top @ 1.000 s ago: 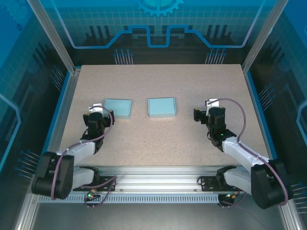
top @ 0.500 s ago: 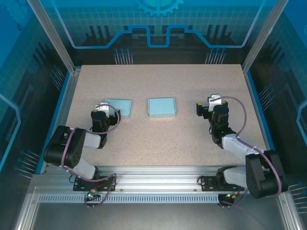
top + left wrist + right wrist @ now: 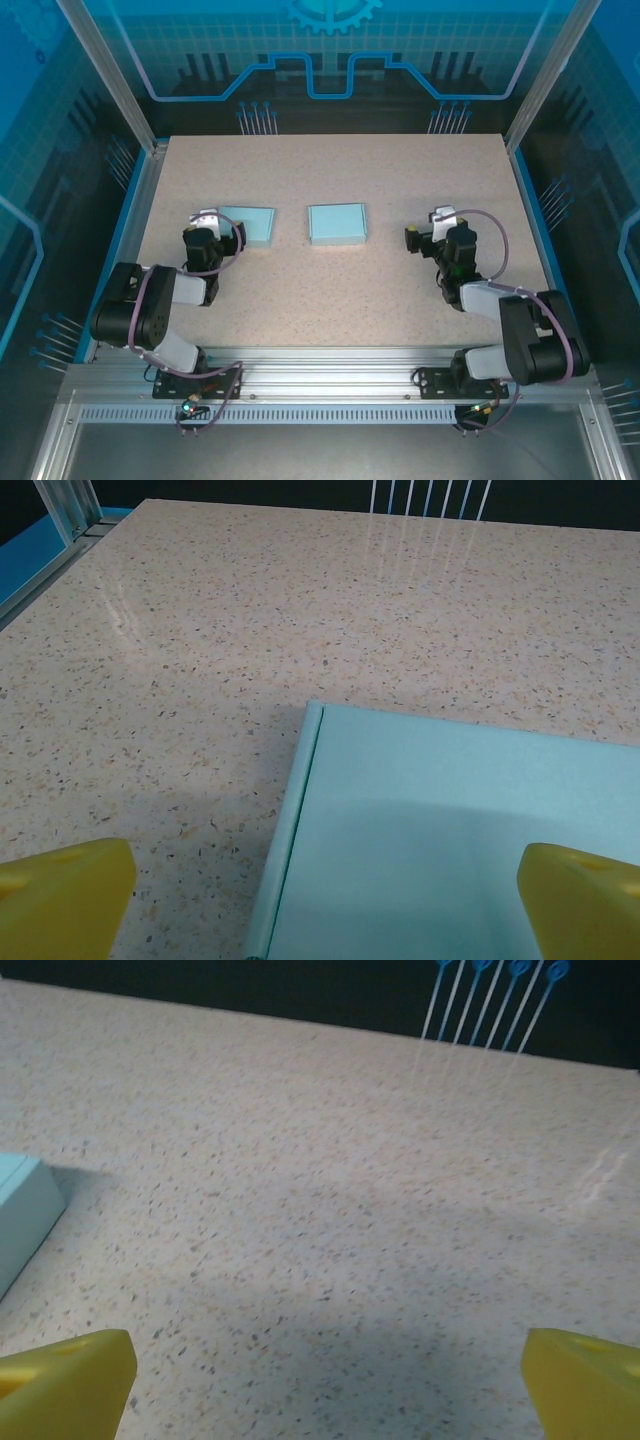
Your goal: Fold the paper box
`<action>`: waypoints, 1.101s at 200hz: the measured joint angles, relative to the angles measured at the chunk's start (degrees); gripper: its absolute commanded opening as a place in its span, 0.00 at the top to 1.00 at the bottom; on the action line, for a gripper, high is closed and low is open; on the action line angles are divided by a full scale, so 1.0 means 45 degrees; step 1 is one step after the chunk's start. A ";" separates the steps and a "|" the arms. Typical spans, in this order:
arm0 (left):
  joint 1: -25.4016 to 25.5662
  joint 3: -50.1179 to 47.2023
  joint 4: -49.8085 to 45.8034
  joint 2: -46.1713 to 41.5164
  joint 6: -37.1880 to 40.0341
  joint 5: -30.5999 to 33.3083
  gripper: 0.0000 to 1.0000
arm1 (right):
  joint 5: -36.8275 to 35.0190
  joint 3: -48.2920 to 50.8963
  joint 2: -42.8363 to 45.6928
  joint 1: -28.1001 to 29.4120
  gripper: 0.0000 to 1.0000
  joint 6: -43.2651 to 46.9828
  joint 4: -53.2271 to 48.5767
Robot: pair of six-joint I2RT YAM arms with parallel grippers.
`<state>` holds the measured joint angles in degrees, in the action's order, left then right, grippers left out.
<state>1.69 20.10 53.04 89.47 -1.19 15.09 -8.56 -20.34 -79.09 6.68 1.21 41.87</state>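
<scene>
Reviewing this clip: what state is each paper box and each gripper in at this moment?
Left paper box: lying flat on the table, not gripped, its near left part between the left gripper's open fingers.
Middle paper box: lying flat on the table, untouched.
Left gripper: open, holding nothing.
Right gripper: open, holding nothing, over bare table to the right of the middle paper box.

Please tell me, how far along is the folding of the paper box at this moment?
Done: very little that can be seen. The left paper piece lies flat with one creased edge, and the middle paper piece rests apart from it.
In hand: nothing. The left gripper is open at that creased edge, and the right gripper is open above the table.
Left: grasping and folding, so probably nearly the whole job.
</scene>
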 measured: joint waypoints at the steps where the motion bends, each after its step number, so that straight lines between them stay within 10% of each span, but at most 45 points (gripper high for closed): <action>1: 0.0000 0.0000 0.0000 0.0000 -0.0005 -0.0005 0.01 | 0.0019 -0.0005 -0.0029 0.0000 0.00 0.0005 0.0005; 146: 0.0000 0.0000 0.0000 0.0000 -0.0005 -0.0005 0.01 | -0.1389 -0.0646 -0.1491 -0.0544 0.00 -0.0811 0.0525; 220: 0.0000 0.0000 0.0000 0.0000 -0.0005 -0.0005 0.01 | 0.1394 -0.0758 -0.1491 -0.0772 0.00 -0.0306 0.0233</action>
<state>1.69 20.10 53.04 89.47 -1.21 15.07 -2.28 -23.75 -85.80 3.20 -0.16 42.92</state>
